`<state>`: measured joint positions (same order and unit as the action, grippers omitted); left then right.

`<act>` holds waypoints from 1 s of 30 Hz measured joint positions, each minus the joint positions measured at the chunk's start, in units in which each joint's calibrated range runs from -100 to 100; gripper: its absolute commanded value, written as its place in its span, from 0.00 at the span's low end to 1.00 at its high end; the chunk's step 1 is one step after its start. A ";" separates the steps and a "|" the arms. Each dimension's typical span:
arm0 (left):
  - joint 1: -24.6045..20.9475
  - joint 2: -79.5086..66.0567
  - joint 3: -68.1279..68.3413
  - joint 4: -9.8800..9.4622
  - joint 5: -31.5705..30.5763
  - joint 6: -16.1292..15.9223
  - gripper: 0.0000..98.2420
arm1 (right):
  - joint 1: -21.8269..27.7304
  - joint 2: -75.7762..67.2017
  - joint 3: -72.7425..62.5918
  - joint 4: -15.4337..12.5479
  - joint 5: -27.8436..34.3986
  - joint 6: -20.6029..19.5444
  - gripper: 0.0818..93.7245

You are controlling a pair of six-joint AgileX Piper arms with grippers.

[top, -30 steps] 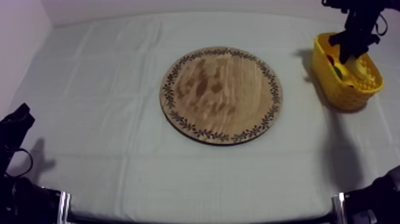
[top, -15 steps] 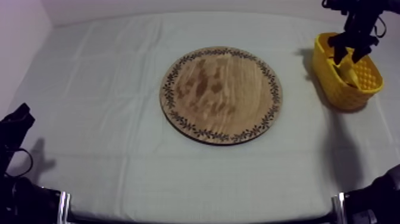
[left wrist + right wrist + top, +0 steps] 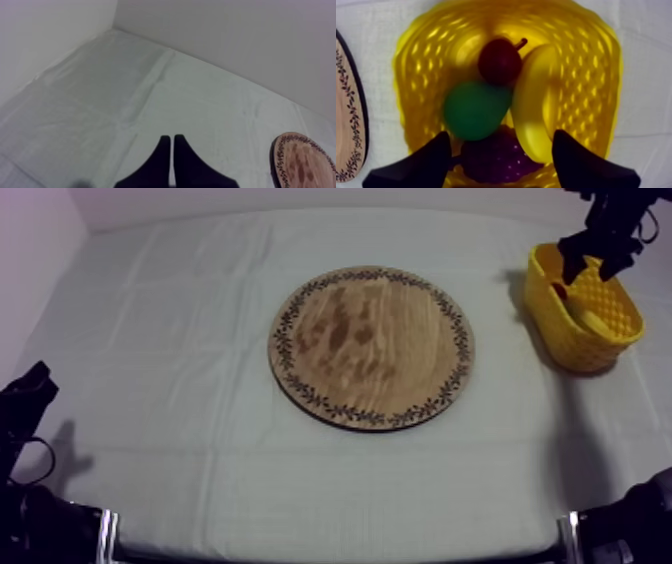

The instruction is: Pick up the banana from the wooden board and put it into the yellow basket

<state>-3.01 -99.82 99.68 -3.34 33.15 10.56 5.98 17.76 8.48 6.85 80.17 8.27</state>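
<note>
Right arm: comes in at the upper right of the top view, 2 o'clock from the wooden board (image 3: 371, 346), and hangs above the far rim of the yellow basket (image 3: 578, 348).
Right gripper (image 3: 502, 136): fingers spread wide, nothing between them, pointing down into the basket.
Banana (image 3: 536, 100): lying free in the basket, lengthwise along one wall, touching the pear (image 3: 473, 110) and the small red fruit (image 3: 498, 61).
Grapes (image 3: 496, 160): dark bunch in the basket, just beside the pear and under the gripper's gap.
Basket position: 3 o'clock from the board, well apart from it, on the cloth (image 3: 200, 338).
Board: bare, at the middle of the table.
Left arm: at rest, 8 o'clock from the board.
Left gripper (image 3: 171, 145): fingers pressed together in a narrow wedge, holding nothing, above bare cloth.
Change, right: one second ago the gripper was at about the same place but less open; it has since spread wider.
Change, left: none; arm and board unmoved.
</note>
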 measured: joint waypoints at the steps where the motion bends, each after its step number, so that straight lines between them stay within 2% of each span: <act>1: 0.00 0.00 0.00 0.00 0.00 0.00 0.00 | 0.00 -1.07 0.57 -0.29 -0.23 0.22 0.59; 8: 0.00 0.00 0.00 0.00 0.00 0.00 0.00 | -1.43 -10.32 7.04 -0.73 -3.40 -0.16 0.49; 14: 0.00 0.00 0.00 0.00 0.00 0.00 0.00 | -1.74 -20.86 15.93 -1.59 -8.61 -0.58 0.40; 23: 0.00 0.00 0.00 0.00 0.00 0.00 0.00 | -0.28 -37.42 29.04 -5.34 -13.48 2.93 0.27; 30: 0.00 0.00 0.00 0.00 0.00 0.00 0.00 | 0.04 -49.67 38.59 -6.85 -18.49 4.73 0.19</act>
<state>-3.01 -99.82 99.68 -3.34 33.15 10.56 6.02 -31.91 47.07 0.00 61.68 13.00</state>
